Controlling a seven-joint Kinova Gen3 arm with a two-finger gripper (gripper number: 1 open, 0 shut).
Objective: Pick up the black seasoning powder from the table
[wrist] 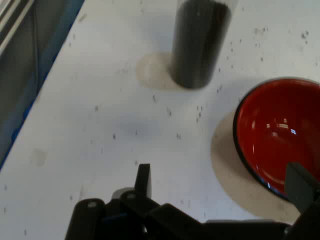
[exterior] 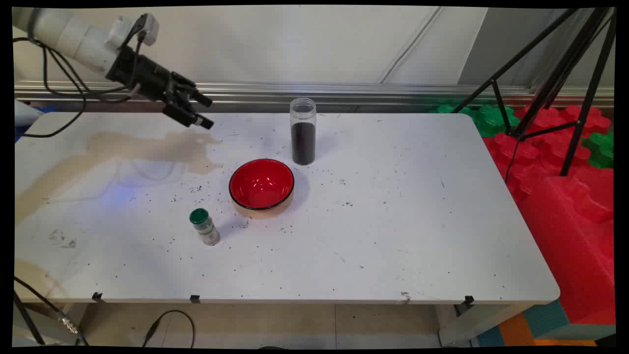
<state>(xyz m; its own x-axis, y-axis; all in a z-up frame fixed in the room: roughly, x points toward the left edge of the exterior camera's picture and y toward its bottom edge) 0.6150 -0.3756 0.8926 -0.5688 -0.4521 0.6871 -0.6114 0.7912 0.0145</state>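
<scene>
While your gripper is hanging in the air over the far left part of the white table, its two fingers are standing well apart and clamping nothing; you are seeing one fingertip at the lower left of the hand view and the other at the lower right edge, with bare tabletop showing between them.

Ahead of the fingers, and well apart from them, the clear plastic jar is standing upright with its mouth open and a dark filling reaching about two thirds of the way up. Because it has no lid, its upright stance is what is keeping the contents in.

Off to the side of one fingertip, the red bowl is sitting right way up and looks empty, just beside the jar but not touching it.

Farthest from the fingers, beyond the bowl, a small spice bottle with a green cap is standing capped.

Dark grains are lying scattered over the tabletop around all three, thickest near the bowl.
</scene>
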